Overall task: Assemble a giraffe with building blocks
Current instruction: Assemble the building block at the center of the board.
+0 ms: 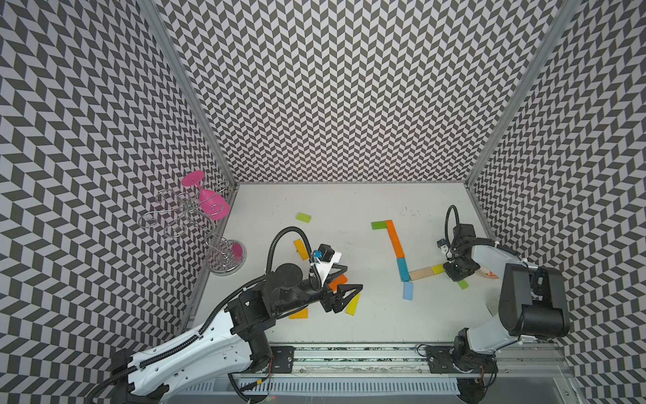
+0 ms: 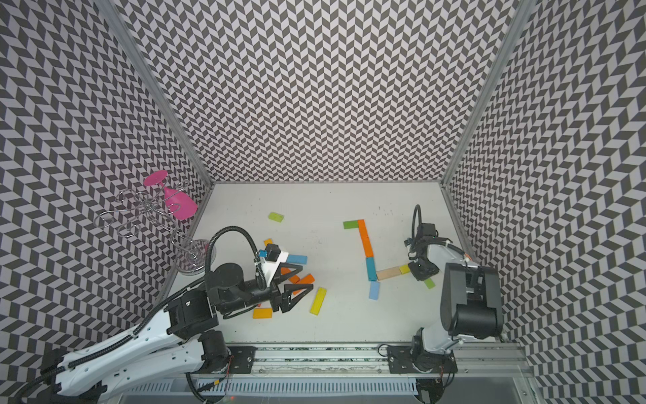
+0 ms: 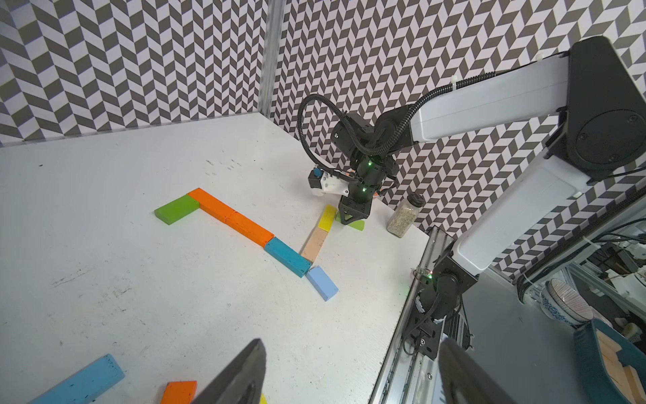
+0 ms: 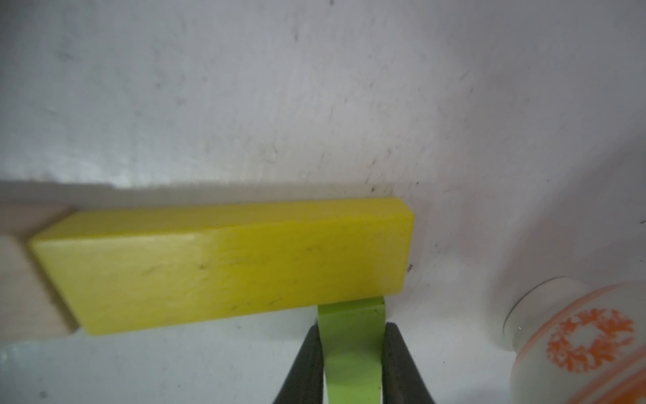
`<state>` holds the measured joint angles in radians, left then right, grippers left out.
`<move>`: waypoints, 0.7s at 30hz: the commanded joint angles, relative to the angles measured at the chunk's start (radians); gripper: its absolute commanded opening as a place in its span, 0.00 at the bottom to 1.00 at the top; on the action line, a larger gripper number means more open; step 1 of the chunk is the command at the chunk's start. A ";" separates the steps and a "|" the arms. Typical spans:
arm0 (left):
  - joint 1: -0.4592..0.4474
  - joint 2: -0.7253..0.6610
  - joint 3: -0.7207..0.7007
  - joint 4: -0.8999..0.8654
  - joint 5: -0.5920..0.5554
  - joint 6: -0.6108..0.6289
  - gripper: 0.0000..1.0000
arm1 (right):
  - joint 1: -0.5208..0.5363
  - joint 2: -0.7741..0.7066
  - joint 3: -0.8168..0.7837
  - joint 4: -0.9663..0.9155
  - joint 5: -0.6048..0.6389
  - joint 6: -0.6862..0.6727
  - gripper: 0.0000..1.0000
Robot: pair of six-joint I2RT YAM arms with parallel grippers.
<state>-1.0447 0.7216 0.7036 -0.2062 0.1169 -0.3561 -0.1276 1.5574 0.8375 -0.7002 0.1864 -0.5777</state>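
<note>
Claw on right (image 4: 352, 330) pinches green block (image 4: 351, 353); yellow block (image 4: 223, 266) seemingly touching.

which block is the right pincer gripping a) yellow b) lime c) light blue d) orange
b: in the right wrist view the right pincer is shut on the lime block, one finger on each side of it. The yellow block lies free on the table just past the lime block's end.
</note>
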 commanded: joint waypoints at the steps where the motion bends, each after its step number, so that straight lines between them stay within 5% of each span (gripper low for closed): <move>1: 0.006 -0.002 0.011 -0.012 -0.009 0.008 0.78 | -0.004 0.013 0.018 0.028 -0.002 0.003 0.26; 21: 0.006 -0.005 0.011 -0.012 -0.007 0.008 0.78 | -0.004 0.015 0.036 0.028 -0.001 0.013 0.33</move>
<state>-1.0447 0.7219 0.7036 -0.2066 0.1169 -0.3561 -0.1276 1.5715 0.8486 -0.6941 0.1886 -0.5739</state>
